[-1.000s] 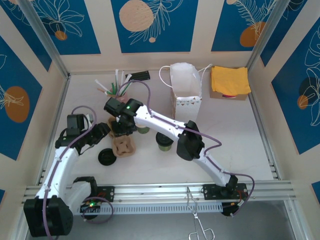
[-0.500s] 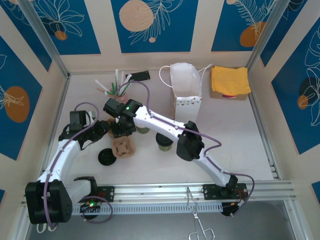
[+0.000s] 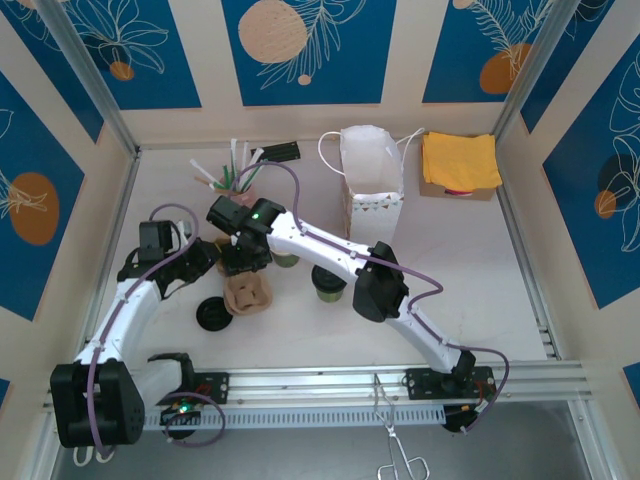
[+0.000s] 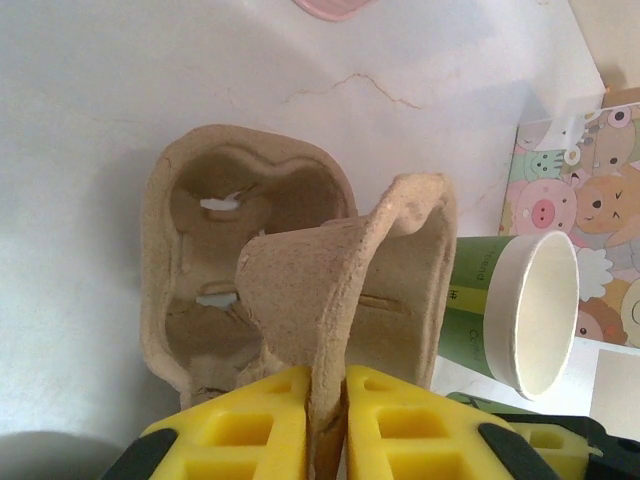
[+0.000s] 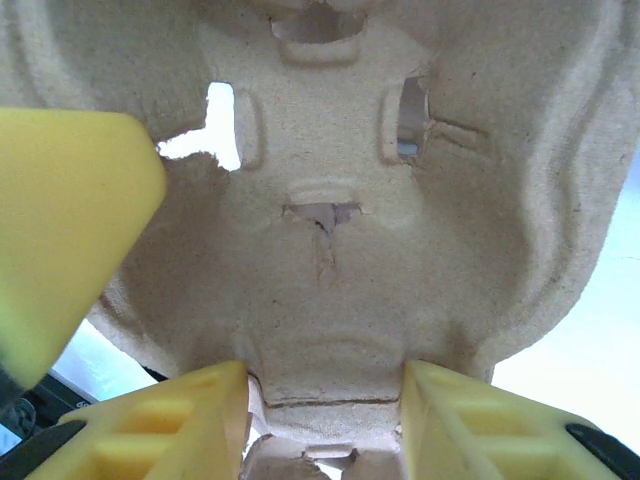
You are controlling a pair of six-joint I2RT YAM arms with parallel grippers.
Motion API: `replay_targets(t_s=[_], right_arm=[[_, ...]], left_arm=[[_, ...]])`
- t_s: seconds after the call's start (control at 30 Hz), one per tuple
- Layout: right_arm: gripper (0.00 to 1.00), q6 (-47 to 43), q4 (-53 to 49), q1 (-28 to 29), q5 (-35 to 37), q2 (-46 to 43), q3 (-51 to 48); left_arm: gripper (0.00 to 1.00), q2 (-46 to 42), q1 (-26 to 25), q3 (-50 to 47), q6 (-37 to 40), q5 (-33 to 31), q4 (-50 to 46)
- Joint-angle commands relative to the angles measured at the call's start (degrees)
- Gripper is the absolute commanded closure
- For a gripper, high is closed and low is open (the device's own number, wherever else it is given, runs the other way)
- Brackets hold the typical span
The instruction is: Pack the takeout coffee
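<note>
Over the last second the left arm (image 3: 125, 305) has swung its elbow somewhat nearer the held carrier (image 4: 340, 270), and its shoulder block has turned with it. In the last half second it has hardly shifted. The left jaws stood wider a second ago. Now they are pinched tight on an upright pulp wall of that carrier, with a yellow pad flat against each face. The right jaws stand astride the carrier's opposite rim, and pulp fills the gap between the pads. Whether they press on it or merely flank it I cannot tell. The carrier is tilted up off the bench (image 3: 450, 270) between the two arms, much where it was in both earlier top views.

A second carrier (image 3: 247, 294) lies flat on the bench against the held carrier, on its near side in the top view. A black lid (image 3: 212, 314) lies near and to the left of the held carrier. A green cup (image 4: 480, 300) stands just beside the held carrier on the side away from the left arm, its mouth open and unlidded. Another green cup (image 3: 328, 287) stands further off on that side. The paper bag (image 3: 372, 175) stands upright beyond the held carrier, to the far right. None of these has moved.

The nearer cup has small pale print down its wall, too small and cropped to read. The bag's lower band shows cartoon pigs and bears, with no legible words. Both carriers are plain pulp.
</note>
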Motion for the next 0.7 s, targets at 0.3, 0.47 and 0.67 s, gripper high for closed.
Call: replay_targets(t_s=[0.3,0.47,0.67], right_arm=[[0.56,2.0,4.9,-0.3,-2.5,-6.0,-5.8],[0.54,2.5,5.8,-0.3,-3.0,-7.1,-7.9],[0.54,2.8,6.6,-0.5,-3.6,-6.9,-8.4]], left_arm=[[0.84,-0.8,0.5,0.4,-0.6,1.7,0.1],[0.84,-0.5,0.4,0.2,-0.9,2.0,0.5],[0.85,-0.5,0.4,0.3,-0.9,2.4,0.6]])
